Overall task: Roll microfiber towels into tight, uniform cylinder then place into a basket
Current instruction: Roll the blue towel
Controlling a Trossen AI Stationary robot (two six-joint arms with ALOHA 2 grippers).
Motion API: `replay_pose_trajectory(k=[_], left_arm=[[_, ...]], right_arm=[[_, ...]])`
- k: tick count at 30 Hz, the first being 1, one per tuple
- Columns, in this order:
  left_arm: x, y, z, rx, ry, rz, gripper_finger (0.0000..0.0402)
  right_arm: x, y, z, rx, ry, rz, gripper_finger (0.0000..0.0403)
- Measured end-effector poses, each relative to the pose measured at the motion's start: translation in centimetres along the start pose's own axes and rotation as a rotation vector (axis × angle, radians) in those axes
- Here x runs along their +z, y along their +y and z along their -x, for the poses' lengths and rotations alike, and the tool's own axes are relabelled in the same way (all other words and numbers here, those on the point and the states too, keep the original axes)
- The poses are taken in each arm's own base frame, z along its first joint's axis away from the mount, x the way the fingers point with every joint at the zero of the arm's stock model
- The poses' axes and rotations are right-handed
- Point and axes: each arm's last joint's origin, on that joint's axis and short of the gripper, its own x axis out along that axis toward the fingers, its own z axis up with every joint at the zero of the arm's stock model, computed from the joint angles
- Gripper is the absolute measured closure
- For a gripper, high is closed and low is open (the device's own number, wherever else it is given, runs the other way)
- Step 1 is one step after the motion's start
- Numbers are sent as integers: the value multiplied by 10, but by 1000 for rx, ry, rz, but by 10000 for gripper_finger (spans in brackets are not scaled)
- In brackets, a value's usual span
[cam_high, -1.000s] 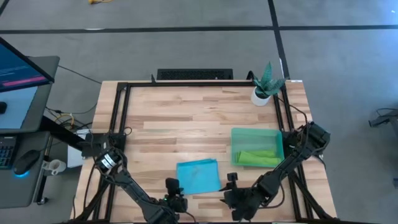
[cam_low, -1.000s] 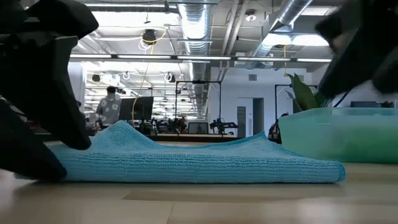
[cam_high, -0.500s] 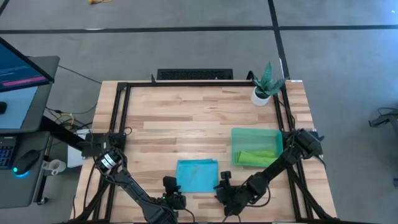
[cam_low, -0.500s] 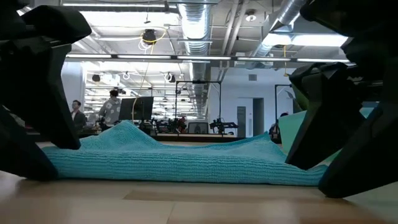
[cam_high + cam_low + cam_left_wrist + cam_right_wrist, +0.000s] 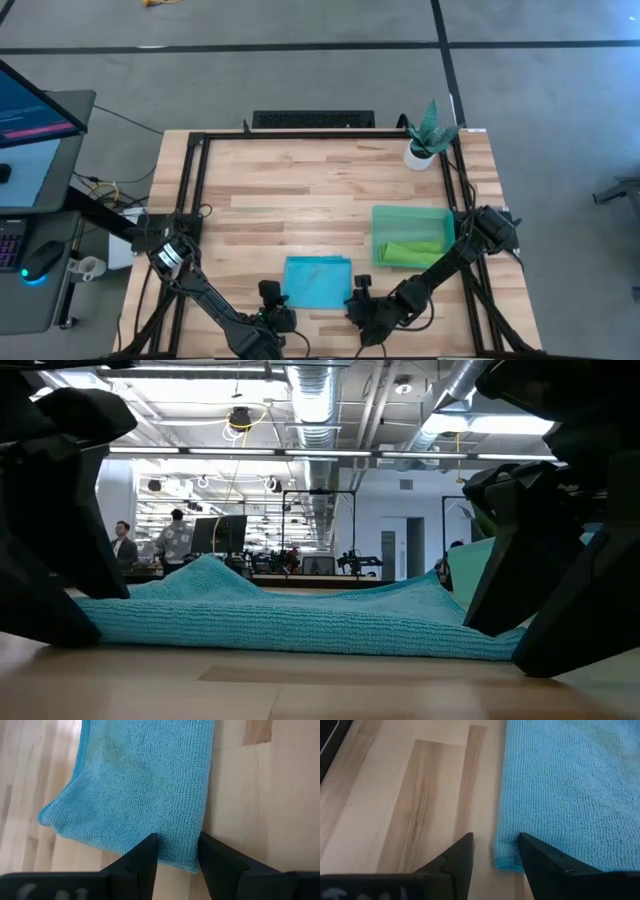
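The turquoise towel (image 5: 318, 282) lies folded flat on the table near its near edge; it also shows in the low view (image 5: 300, 620). My left gripper (image 5: 270, 296) is open at the towel's near left corner (image 5: 192, 865), fingertips down beside the table top (image 5: 85, 615). My right gripper (image 5: 358, 292) is open at the near right corner (image 5: 504, 860), fingertips also low (image 5: 515, 645). The lime green towel (image 5: 415, 254) lies inside the green basket (image 5: 412, 210) at the right. My left gripper stands over the towel's near edge (image 5: 175, 857) with one finger on each side of that strip; I cannot tell whether it touches the cloth. My right gripper stands over the towel's corner (image 5: 502, 855) the same way; I cannot tell whether it touches.
A small white plant pot (image 5: 420, 153) stands at the table's far right corner. A black frame (image 5: 300, 135) runs along the table's edges. Bare wood (image 5: 290, 200) lies between the towel and the far edge.
My right gripper has gone toward the table's left edge and down, arriving at the towel's near right corner, where it now hides the towel's right end in the low view. My left gripper has shifted slightly at the near left corner. The towel has stayed in place.
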Motion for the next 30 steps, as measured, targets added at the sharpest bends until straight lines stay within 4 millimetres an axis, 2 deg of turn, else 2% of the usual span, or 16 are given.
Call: replay_pose_trajectory(k=[5,12,14,23,27,30], left_arm=[[0,-2,-1,-31,11,34,285],[5,-5,2,-75,34,29,381],[6,-6,2,-78,34,23,394],[6,-5,2,-79,35,26,384],[6,-5,2,-79,34,26,384],[6,-5,2,-79,35,27,384]], right_arm=[[1,-2,-1,7,6,-5,223],[11,5,4,12,14,30,218],[18,6,7,8,50,49,216],[46,10,23,-13,86,72,220],[45,7,22,-26,88,104,221],[37,4,11,-35,107,84,221]])
